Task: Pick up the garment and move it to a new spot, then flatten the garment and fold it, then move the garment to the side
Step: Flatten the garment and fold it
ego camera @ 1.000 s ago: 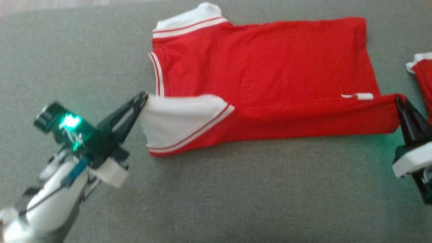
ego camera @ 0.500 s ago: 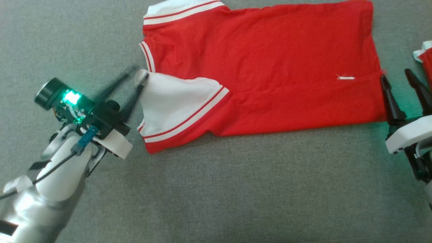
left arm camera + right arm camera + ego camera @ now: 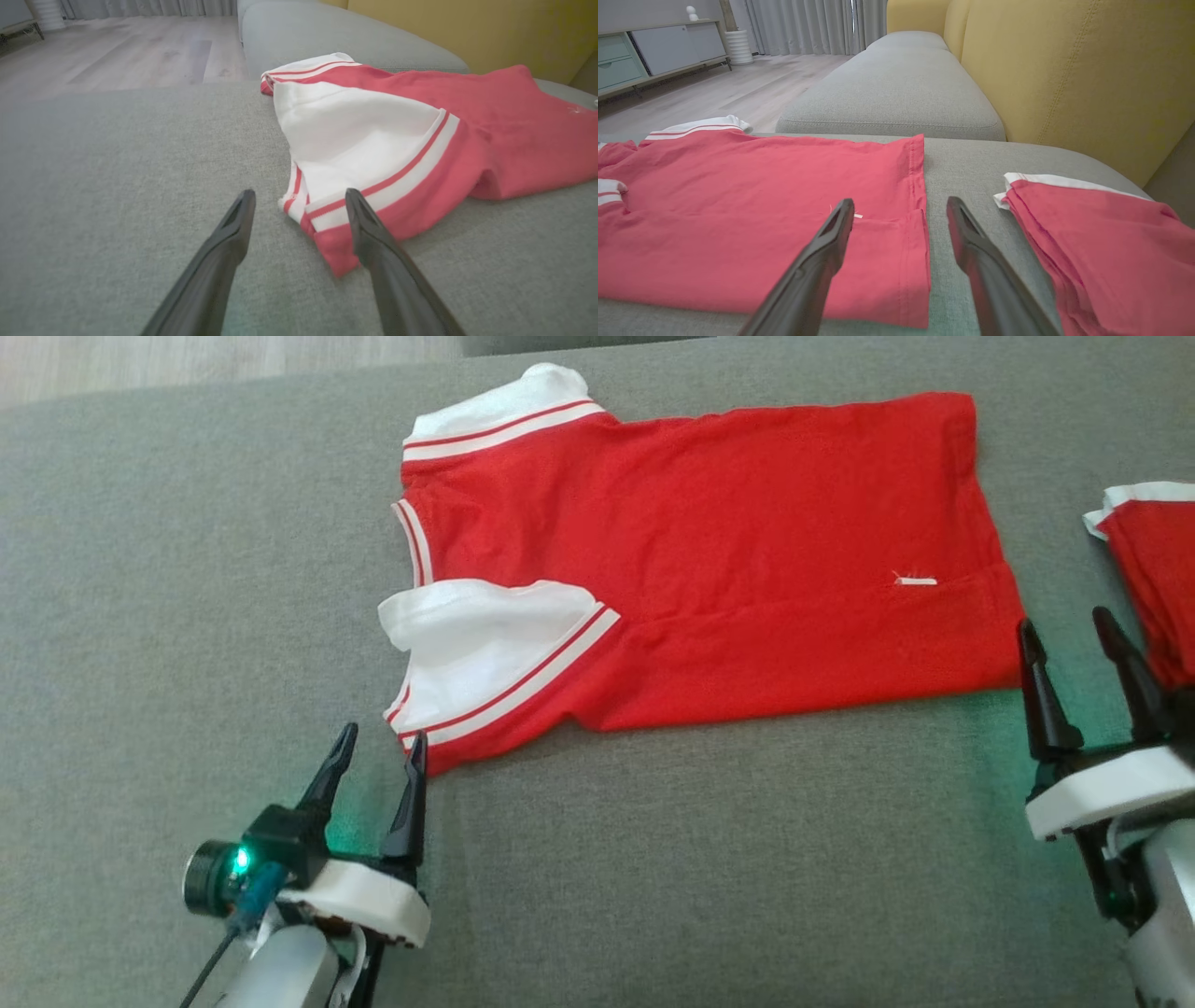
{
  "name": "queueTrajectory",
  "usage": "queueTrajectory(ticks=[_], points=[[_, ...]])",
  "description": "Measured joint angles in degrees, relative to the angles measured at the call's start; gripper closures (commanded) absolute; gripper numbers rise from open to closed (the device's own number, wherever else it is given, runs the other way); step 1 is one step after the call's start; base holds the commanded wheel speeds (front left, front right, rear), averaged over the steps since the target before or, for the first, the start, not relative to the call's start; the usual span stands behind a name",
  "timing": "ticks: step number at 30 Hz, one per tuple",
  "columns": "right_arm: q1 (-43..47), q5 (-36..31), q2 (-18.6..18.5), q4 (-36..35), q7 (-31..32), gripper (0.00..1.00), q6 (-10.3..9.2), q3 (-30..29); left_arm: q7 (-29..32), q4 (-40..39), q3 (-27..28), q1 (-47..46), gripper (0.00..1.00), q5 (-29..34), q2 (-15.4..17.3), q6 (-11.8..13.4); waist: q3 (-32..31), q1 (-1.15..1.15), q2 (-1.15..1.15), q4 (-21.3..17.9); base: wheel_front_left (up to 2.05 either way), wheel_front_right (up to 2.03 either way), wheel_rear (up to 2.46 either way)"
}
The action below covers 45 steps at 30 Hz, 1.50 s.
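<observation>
Garment [image 3: 700, 504] lies on the sofa [image 3: 653, 859], and left end effector [image 3: 384, 735] and right end effector [image 3: 1064, 621] are wide and empty, so both should pinch its near corners evenly.

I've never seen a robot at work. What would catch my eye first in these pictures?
A bright red shirt with white sleeves lies spread on a grey sofa seat, its near edge folded over. The left fingers stand open beside the near sleeve, and the right fingers stand open at the shirt's hem. Further right lies a second red garment, folded.
</observation>
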Motion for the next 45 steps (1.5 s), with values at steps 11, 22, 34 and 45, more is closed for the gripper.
queueTrajectory(ticks=[11, 22, 34, 45], points=[[0.5, -0.8, 1.0, -1.4, 0.0, 0.0, 0.0, -0.9, 6.7, 5.7, 0.4, -1.0, 0.26, -3.5, -1.5, -1.3, -0.5, 0.01, 0.0, -0.9, 0.0, 0.0, 0.0], [0.1, -0.9, 3.8, 8.4, 1.7, 0.0, 0.0, -3.8, 6.8, 6.1, -2.0, -2.6, 1.0, -3.3, -0.5, -4.6, -1.0, 0.02, 0.0, -0.4, 0.0, 0.0, 0.0], [-8.2, -2.9, 6.2, 21.4, 6.5, 0.14, 0.0, -5.5, 6.4, 3.9, -2.5, -2.8, 1.0, -2.6, 1.0, -4.1, -0.2, 0.02, 0.0, 0.9, 0.0, 0.0, 0.0], [-11.6, -1.3, 6.5, 26.5, 9.3, 1.0, 0.01, -4.2, 6.3, 2.1, -2.7, -2.8, 1.0, -2.4, 1.7, -3.5, -1.1, 0.02, 0.0, 1.1, 0.0, 0.0, 0.0]])
